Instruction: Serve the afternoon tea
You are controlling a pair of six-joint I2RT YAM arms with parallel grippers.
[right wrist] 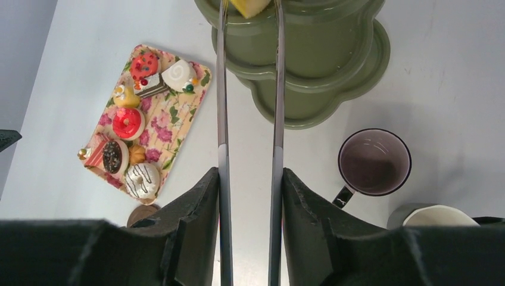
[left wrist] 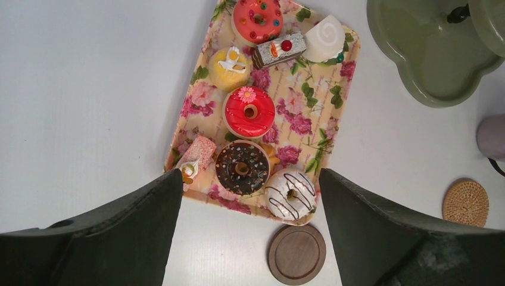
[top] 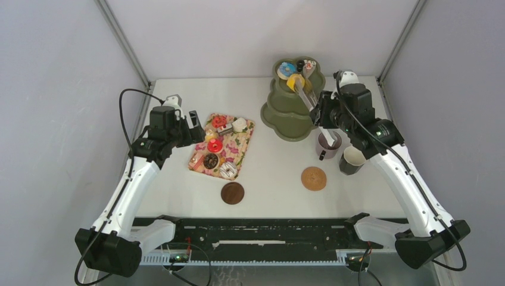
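Note:
My right gripper [top: 321, 111] is shut on long thin tongs [right wrist: 221, 119]. The tong tips hold a yellow donut [top: 296, 82] over the top tier of a green tiered stand [top: 289, 113]; in the right wrist view the donut [right wrist: 250, 6] is cut off at the frame's top edge. A blue donut [top: 286, 69] lies on that tier. My left gripper [left wrist: 250, 176] is open and empty by the left edge of the floral tray [left wrist: 333, 95]. The tray holds a red donut [left wrist: 249, 111], a chocolate donut [left wrist: 241, 168], a white donut [left wrist: 290, 193] and cake slices. A mauve mug [top: 327, 143] and a dark green mug [top: 352, 159] stand right of the stand.
A wicker coaster [top: 314, 178] and a dark wooden coaster [top: 232, 192] lie toward the near side of the table. The wooden one [left wrist: 296, 254] sits just off the tray's near corner. Grey walls close in on both sides.

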